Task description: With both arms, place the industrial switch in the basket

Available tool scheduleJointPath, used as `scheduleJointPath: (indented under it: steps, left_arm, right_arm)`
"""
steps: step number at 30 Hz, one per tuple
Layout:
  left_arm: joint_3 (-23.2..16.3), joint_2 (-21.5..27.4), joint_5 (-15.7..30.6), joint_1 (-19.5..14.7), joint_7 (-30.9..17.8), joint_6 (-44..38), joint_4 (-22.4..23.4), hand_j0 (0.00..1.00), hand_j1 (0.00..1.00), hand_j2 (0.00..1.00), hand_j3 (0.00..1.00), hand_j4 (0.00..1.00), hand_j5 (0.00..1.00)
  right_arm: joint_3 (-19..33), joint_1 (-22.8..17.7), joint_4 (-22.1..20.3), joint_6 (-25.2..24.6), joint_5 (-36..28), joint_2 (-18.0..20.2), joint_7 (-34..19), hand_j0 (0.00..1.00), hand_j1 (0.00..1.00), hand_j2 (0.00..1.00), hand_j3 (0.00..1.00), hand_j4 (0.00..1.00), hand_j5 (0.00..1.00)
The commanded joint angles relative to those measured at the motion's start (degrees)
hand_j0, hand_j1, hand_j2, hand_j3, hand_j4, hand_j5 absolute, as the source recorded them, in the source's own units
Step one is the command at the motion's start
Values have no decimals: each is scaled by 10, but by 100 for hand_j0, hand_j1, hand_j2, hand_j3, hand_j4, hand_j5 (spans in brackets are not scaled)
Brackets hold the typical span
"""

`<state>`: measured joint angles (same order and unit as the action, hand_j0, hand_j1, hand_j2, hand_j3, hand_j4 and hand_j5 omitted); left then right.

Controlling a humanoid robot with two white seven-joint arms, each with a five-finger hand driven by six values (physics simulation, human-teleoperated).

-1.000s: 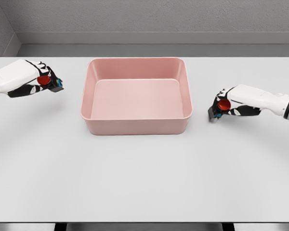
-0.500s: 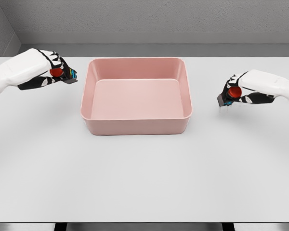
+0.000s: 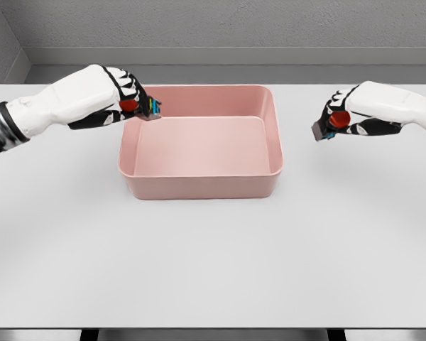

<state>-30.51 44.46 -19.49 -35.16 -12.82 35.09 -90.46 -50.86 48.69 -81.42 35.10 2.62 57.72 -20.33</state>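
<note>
With our left hand (image 3: 121, 99) gripping 1 switch (image 3: 146, 107) over the basket's (image 3: 199, 186) far-left rim for release, our right hand (image 3: 348, 114) clasps another switch (image 3: 329, 126) right of it.

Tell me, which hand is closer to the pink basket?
Left. The left hand is at the basket's far-left corner rim; the right hand is off to its right, clearly apart.

Pink basket (image 3: 199, 186); white table (image 3: 213, 263); red-buttoned dark switches (image 3: 140, 106) (image 3: 331, 125).
</note>
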Motion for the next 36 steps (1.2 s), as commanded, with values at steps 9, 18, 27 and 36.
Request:
scheduleJointPath:
  steps: [9,18,27,36]
  left_arm:
    - [-12,-49,-2,-13,-32,-1,-4,64,64,64,64,64,64]
    - [-10,-57,5,-24,-29,-1,-7,100,100,100,100,100,100]
    - [-8,-57,-2,-40,-29,-1,-10,100,100,100,100,100,100]
    - [19,-24,2,-38,-28,-1,-7,100,100,100,100,100,100]
  right_arm:
    - [-2,28,-8,-1,0,-29,-11,46,46,46,46,46,46]
    - [-8,44,-7,-1,14,-77,-13,46,46,46,46,46,46]
    - [-7,48,-8,-1,15,-79,-27,46,46,46,46,46,46]
    - [-8,57,-11,-1,16,-96,-28,46,46,46,46,46,46]
